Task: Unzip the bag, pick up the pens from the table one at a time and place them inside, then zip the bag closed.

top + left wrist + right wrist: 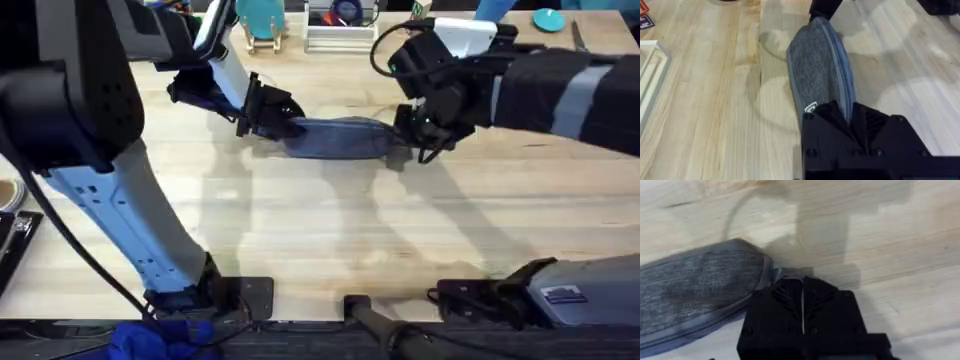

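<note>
A: Left tool (850, 117) pinches the near-left end of the blue-grey fabric pouch (335, 137), mid-desk (320, 230)?
B: Yes; right tool (802, 297), pressed together, grips the zipper end. Zipping or unzipping; next, the right tool opens and lets go.

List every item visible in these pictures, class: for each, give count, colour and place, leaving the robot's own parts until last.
bag: one, blue-grey, held up off the table between the two grippers, zipper looks closed.
table: one, light wood planks, under everything.
teal stand: one, far edge.
clear rack: one, far edge.
left gripper: one, black, on the bag's left end.
right gripper: one, black, fingers shut at the bag's right tip.
</note>
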`<state>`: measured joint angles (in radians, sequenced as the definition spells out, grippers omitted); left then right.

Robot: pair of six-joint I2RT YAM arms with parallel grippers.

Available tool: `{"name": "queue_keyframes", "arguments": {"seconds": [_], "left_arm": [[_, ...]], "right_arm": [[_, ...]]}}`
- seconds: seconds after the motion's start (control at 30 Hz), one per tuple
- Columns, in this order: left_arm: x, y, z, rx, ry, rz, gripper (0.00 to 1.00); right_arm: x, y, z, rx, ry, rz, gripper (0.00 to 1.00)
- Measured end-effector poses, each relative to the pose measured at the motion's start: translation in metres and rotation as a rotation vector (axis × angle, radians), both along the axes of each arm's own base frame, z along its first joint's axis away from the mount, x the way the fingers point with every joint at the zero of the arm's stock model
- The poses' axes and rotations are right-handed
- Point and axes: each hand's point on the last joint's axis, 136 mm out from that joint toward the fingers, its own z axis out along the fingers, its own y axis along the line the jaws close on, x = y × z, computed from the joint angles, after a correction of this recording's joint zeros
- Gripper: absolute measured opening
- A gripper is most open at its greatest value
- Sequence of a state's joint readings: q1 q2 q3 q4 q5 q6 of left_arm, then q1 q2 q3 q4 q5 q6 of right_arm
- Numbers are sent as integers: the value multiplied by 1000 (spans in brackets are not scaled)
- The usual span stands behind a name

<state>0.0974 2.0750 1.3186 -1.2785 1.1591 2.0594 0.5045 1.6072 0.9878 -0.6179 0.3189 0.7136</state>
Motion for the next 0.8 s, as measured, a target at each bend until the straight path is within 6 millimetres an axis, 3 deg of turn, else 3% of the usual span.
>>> {"name": "queue_keyframes", "arguments": {"seconds": [0.57,0.63,0.7,0.8], "left_arm": [[0,0,0,0,0,-1,42],[0,0,0,0,0,-1,42],[0,1,0,0,0,3,42],[1,1,0,-1,0,4,42]], "right_arm": [[-1,1,-9,40,-22,-25,64],[-3,-7,-10,15,-16,-38,218],[-6,-17,-11,-13,-6,-54,445],[-6,-27,-2,-36,-24,-71,875]]}}
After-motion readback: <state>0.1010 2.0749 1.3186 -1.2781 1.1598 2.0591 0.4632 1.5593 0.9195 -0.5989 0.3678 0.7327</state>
